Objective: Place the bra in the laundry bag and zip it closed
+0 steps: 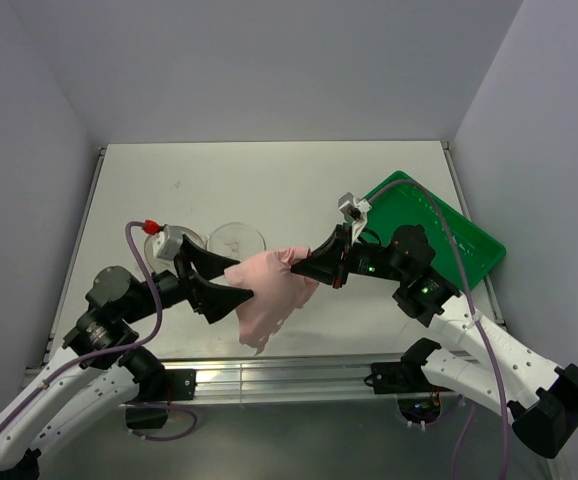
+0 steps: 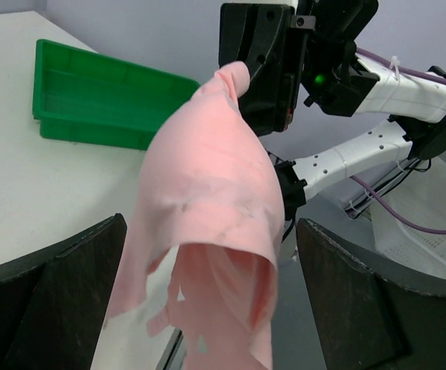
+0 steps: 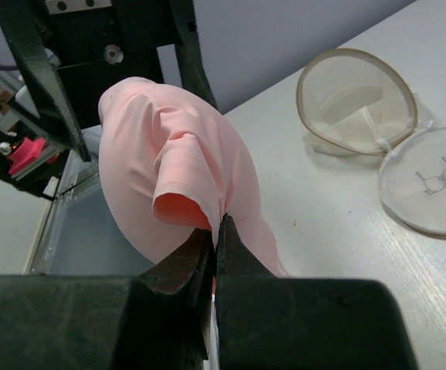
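top external view: right gripper [image 1: 297, 266] shut tight on top edge of pink bra [image 1: 269, 295]. holds it up in air over near edge of table [image 1: 269, 180], about 6 o'clock. bra hangs down loose and floppy. left gripper [image 1: 241, 280] wide open, one finger on each side of bra, holds nothing. laundry bag [image 1: 237, 238] lies open on table at 11 o'clock from bra, two round mesh halves side by side, small dark mark on one half. green tray [image 1: 439, 235] at 3 o'clock side of table.
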You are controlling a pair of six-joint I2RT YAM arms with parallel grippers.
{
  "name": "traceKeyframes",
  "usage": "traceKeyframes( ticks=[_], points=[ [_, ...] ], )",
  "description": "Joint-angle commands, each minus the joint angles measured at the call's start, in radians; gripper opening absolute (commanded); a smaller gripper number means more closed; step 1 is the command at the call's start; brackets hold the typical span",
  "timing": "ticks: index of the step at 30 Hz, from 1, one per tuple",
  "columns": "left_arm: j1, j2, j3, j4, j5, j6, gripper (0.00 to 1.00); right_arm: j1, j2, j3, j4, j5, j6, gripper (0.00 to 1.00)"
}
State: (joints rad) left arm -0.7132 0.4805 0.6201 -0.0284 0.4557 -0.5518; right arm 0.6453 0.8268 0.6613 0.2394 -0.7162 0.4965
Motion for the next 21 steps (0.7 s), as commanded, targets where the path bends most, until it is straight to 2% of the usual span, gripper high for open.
traceKeyframes(
  ticks=[1,8,11,14,15,16,18,19,20,21],
  points=[
    [-0.002,0.007,0.003,0.078,-0.005,-0.004,0.99,-0.004,-0.015,-0.003,0.079,-0.086,0.016,0.00],
    [-0.002,0.000,-0.049,0.137,0.006,-0.053,0.99,-0.004,-0.015,-0.022,0.173,-0.146,0.089,0.00],
    [-0.002,0.006,-0.066,0.197,0.055,-0.068,0.91,-0.006,-0.011,-0.019,0.163,-0.138,0.085,0.00],
    [-0.002,-0.003,-0.062,0.199,0.055,-0.060,0.47,-0.006,-0.008,-0.012,0.126,-0.127,0.071,0.00],
    [-0.002,-0.011,-0.059,0.187,0.046,-0.054,0.18,-0.004,-0.008,-0.009,0.118,-0.129,0.070,0.00],
    [-0.002,-0.013,-0.056,0.180,0.043,-0.053,0.04,-0.004,-0.008,-0.008,0.098,-0.127,0.063,0.00],
    [-0.002,-0.017,-0.049,0.171,0.038,-0.051,0.00,-0.004,-0.011,0.004,0.060,-0.115,0.033,0.21],
    [-0.002,-0.017,-0.042,0.159,0.032,-0.050,0.00,-0.004,-0.014,0.017,-0.012,-0.095,0.010,0.48],
    [-0.002,-0.016,-0.039,0.150,0.028,-0.048,0.00,-0.004,-0.021,0.030,-0.053,-0.080,-0.039,0.62],
    [-0.002,-0.011,-0.034,0.140,0.023,-0.045,0.00,-0.004,-0.026,0.064,-0.142,-0.062,-0.064,0.70]
  ],
)
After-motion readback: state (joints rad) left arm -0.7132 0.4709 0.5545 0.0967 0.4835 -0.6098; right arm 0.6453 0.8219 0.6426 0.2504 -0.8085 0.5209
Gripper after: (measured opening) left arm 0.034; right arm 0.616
